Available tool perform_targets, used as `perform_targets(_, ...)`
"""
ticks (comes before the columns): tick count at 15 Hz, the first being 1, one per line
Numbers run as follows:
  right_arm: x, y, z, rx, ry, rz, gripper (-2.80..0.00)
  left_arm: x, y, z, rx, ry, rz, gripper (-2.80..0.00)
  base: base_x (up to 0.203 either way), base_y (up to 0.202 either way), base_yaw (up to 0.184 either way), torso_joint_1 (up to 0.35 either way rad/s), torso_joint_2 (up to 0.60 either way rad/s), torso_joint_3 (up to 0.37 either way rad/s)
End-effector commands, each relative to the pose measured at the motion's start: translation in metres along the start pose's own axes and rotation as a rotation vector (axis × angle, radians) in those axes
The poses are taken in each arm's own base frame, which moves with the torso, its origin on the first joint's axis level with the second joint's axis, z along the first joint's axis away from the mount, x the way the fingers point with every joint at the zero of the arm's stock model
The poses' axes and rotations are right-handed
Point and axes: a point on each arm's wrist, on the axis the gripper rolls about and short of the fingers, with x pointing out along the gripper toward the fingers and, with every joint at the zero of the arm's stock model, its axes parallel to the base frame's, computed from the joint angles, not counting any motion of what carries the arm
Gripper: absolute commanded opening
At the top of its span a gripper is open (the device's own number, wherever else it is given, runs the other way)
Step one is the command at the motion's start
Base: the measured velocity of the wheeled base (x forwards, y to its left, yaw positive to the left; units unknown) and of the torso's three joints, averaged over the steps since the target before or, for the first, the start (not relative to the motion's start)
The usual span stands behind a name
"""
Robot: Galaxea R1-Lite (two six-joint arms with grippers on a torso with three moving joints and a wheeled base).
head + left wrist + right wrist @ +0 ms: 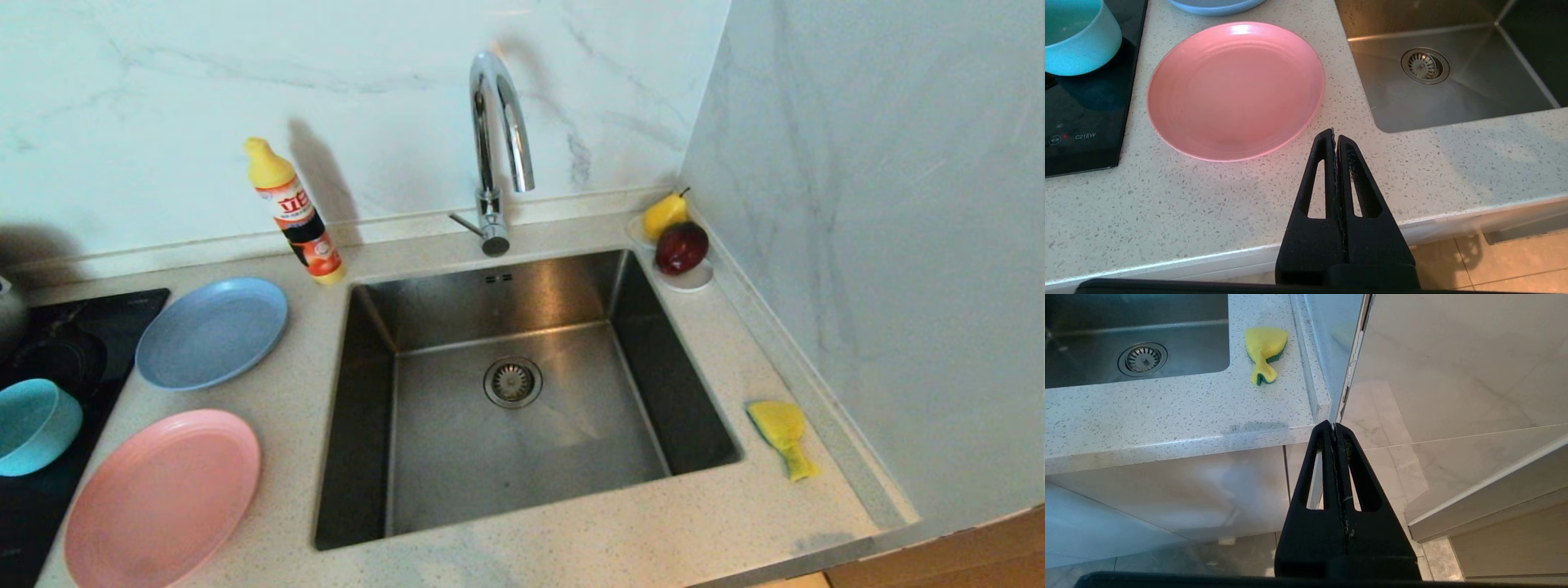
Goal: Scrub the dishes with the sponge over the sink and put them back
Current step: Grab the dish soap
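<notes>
A pink plate (162,498) and a blue plate (211,331) lie on the counter left of the steel sink (522,457). A teal bowl (33,425) sits on the black hob further left. The bent yellow-and-green sponge (782,433) lies on the counter right of the sink. Neither arm shows in the head view. My left gripper (1334,134) is shut and empty, hanging over the counter's front edge near the pink plate (1235,87). My right gripper (1333,425) is shut and empty, off the counter's front right corner, with the sponge (1265,349) well ahead of it.
A chrome arched tap (498,147) stands behind the sink. A yellow-capped detergent bottle (295,214) stands at the back left. A yellow pear (664,214) and a dark red fruit (681,247) rest on a white saucer (694,282) by the right wall (898,245). The black hob (98,318) fills the far left.
</notes>
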Motion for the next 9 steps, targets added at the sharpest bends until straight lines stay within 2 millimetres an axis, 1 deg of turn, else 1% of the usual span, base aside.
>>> perform_targets(1,0.0,0.0,0.0,0.0,0.0,0.001,-2.8,-0.0001,0.0,0.0001,0.0,0.0,0.0,-2.8,0.0,0.0,0.0,0.0,0.0,0.0)
perform_targets(9,0.0,0.0,-0.0001,0.0,0.0,0.001,-2.8,0.0001,0.0,-0.0001,0.0,0.001,0.0,-2.8,0.0,0.0,0.0,0.0,0.0,0.0)
